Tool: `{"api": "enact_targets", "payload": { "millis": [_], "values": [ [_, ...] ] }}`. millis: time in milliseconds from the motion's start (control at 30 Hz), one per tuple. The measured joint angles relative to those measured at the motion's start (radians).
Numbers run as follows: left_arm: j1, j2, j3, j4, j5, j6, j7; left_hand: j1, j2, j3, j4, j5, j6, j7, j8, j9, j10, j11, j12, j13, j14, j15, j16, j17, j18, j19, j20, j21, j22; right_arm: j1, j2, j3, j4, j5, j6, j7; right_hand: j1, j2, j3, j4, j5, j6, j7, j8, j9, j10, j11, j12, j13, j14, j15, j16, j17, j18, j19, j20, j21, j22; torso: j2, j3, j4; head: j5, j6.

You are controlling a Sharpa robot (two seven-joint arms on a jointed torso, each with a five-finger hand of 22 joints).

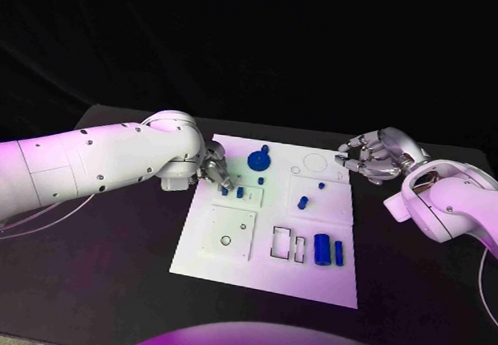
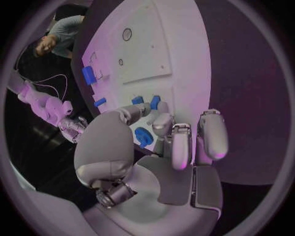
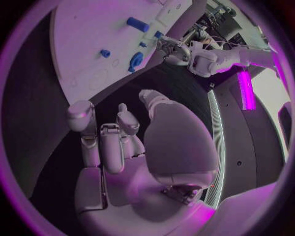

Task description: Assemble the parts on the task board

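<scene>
Task board [image 1: 269, 242] runs lengthwise away from the robot; left hand [image 1: 211, 169] and right hand [image 1: 366, 156] fingers apart, empty.

Not much going on besides the task stuff, honestly. There's the black table [image 1: 100, 290] taking up the lower half of the head view, with its far edge running across about the middle of the frame. Behind it, a dark curtain-like backdrop [image 1: 259, 44] covers the whole upper part, with faint folds visible toward the upper left.
</scene>
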State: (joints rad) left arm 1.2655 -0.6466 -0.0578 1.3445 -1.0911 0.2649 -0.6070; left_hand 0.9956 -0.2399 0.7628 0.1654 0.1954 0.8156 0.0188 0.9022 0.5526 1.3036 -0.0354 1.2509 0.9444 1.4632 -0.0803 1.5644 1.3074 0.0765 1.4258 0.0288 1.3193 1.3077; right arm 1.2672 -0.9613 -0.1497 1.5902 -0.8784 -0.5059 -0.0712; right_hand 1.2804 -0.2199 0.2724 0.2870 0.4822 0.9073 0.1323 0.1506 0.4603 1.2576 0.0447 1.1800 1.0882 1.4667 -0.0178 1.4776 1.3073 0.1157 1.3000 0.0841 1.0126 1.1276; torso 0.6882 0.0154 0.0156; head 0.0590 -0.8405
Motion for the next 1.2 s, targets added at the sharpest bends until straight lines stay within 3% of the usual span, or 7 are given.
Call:
{"api": "enact_targets", "payload": {
  "millis": [133, 333, 667, 867, 1033, 1100, 1200],
  "values": [
    [-0.001, -0.001, 0.0, 0.0, 0.006, -0.004, -0.006, -0.026, -0.004, -0.097, 0.069, -0.081, 0.007, 0.012, -0.011, -0.004, -0.008, 0.002, -0.005, -0.007, 0.0, 0.0, 0.0, 0.0, 0.0, 0.0, 0.0, -0.004, 0.0, 0.0, 0.0, 0.0, 0.0, 0.0, 0.0, 0.0, 0.0, 0.0, 0.0, 0.0, 0.0, 0.0, 0.0, 0.0, 0.0, 0.0, 0.0, 0.0, -0.001, 0.0, 0.0, 0.0, 0.0, 0.0, 0.0, 0.0, -0.004, -0.001, 0.0, 0.0, 0.0001, 0.0, 0.001],
    [-0.001, -0.003, 0.001, 0.0, 0.014, -0.012, -0.013, -0.002, 0.004, -0.193, 0.122, -0.068, 0.007, 0.012, -0.018, -0.004, -0.008, 0.002, -0.005, -0.007, 0.0, 0.0, 0.0, 0.0, 0.0, 0.0, 0.0, -0.008, 0.0, 0.0, -0.001, 0.0, 0.0, 0.001, 0.0, 0.0, 0.0, 0.0, 0.0, 0.0, 0.0, 0.0, 0.0, 0.0, 0.0, 0.0, 0.0, 0.0, -0.002, 0.0, 0.0, 0.0, 0.0, 0.0, 0.0, 0.0, -0.004, -0.002, 0.0, 0.0, -0.0006, 0.0, 0.002],
    [-0.002, -0.018, 0.004, 0.013, 0.02, -0.033, -0.025, 0.011, 0.017, -0.201, 0.124, -0.061, 0.007, 0.012, -0.018, -0.004, -0.008, 0.002, -0.005, -0.002, 0.0, 0.0, 0.0, 0.0, 0.0, 0.0, 0.0, -0.008, 0.0, 0.0, -0.003, 0.0, 0.001, 0.001, 0.0, 0.0, 0.0, 0.0, 0.0, 0.0, 0.0, 0.0, 0.0, 0.0, 0.0, 0.0, 0.0, 0.0, -0.002, 0.0, 0.0, 0.0, 0.0, 0.0, 0.0, 0.0, -0.004, -0.001, 0.0, 0.0, -0.0001, -0.002, 0.001],
    [-0.003, -0.029, 0.018, 0.028, 0.026, -0.057, -0.027, 0.024, 0.018, -0.207, 0.124, -0.047, 0.004, 0.014, -0.023, -0.004, -0.02, -0.001, -0.011, -0.013, 0.0, 0.0, 0.0, 0.0, 0.0, 0.0, 0.0, -0.022, 0.0, 0.0, -0.003, 0.0, 0.002, 0.001, 0.0, 0.0, 0.0, 0.0, 0.0, 0.0, 0.0, 0.0, 0.0, 0.0, 0.0, 0.0, 0.0, 0.0, -0.002, 0.0, 0.0, 0.0, 0.0, 0.0, 0.0, 0.0, -0.004, -0.001, 0.0, 0.0, 0.0003, -0.003, 0.003],
    [-0.001, -0.033, 0.032, 0.04, 0.047, -0.092, -0.004, 0.064, 0.019, -0.202, 0.125, -0.021, -0.088, 0.044, -0.024, 0.005, -0.227, 0.026, -0.189, -0.293, 0.003, 0.012, -0.04, 0.0, 0.001, -0.083, 0.015, -0.183, 0.0, -0.001, -0.004, 0.0, 0.001, 0.001, 0.0, 0.0, 0.0, 0.0, 0.0, 0.0, 0.0, 0.0, 0.0, 0.0, 0.001, 0.0, 0.0, 0.0, -0.002, 0.0, 0.0, 0.0, 0.0, 0.0, 0.0, 0.0, -0.004, -0.001, 0.0, -0.0002, 0.0002, -0.006, 0.006],
    [0.0, -0.034, 0.034, 0.044, 0.06, -0.115, 0.022, 0.089, 0.009, -0.195, 0.123, -0.033, -0.148, 0.071, -0.036, -0.001, -0.316, 0.052, -0.258, -0.363, -0.015, 0.038, -0.136, -0.019, 0.046, -0.181, 0.033, -0.368, -0.004, -0.001, -0.004, 0.0, 0.001, 0.001, 0.0, 0.0, 0.0, 0.0, 0.0, 0.0, 0.0, 0.0, 0.0, 0.0, 0.001, 0.0, 0.0, 0.0, -0.002, 0.0, 0.0, 0.0, 0.0, 0.0, 0.0, 0.0, -0.004, -0.001, 0.0, -0.0002, 0.0, -0.006, 0.007],
    [0.0, -0.035, 0.036, 0.049, 0.09, -0.166, 0.094, 0.16, 0.0, -0.17, 0.118, -0.065, -0.221, 0.117, -0.078, -0.04, -0.433, 0.1, -0.362, -0.446, -0.215, 0.08, -0.412, -0.312, 0.086, -0.357, 0.07, -0.698, -0.105, -0.001, -0.004, 0.0, 0.001, 0.001, 0.0, 0.0, 0.0, 0.0, 0.0, 0.0, 0.0, 0.0, 0.0, 0.0, 0.001, 0.0, 0.0, 0.0, -0.002, 0.0, 0.0, 0.0, 0.0, 0.0, 0.0, 0.0, -0.004, -0.001, 0.0, -0.0001, -0.0006, -0.008, 0.011]
  ]
}}
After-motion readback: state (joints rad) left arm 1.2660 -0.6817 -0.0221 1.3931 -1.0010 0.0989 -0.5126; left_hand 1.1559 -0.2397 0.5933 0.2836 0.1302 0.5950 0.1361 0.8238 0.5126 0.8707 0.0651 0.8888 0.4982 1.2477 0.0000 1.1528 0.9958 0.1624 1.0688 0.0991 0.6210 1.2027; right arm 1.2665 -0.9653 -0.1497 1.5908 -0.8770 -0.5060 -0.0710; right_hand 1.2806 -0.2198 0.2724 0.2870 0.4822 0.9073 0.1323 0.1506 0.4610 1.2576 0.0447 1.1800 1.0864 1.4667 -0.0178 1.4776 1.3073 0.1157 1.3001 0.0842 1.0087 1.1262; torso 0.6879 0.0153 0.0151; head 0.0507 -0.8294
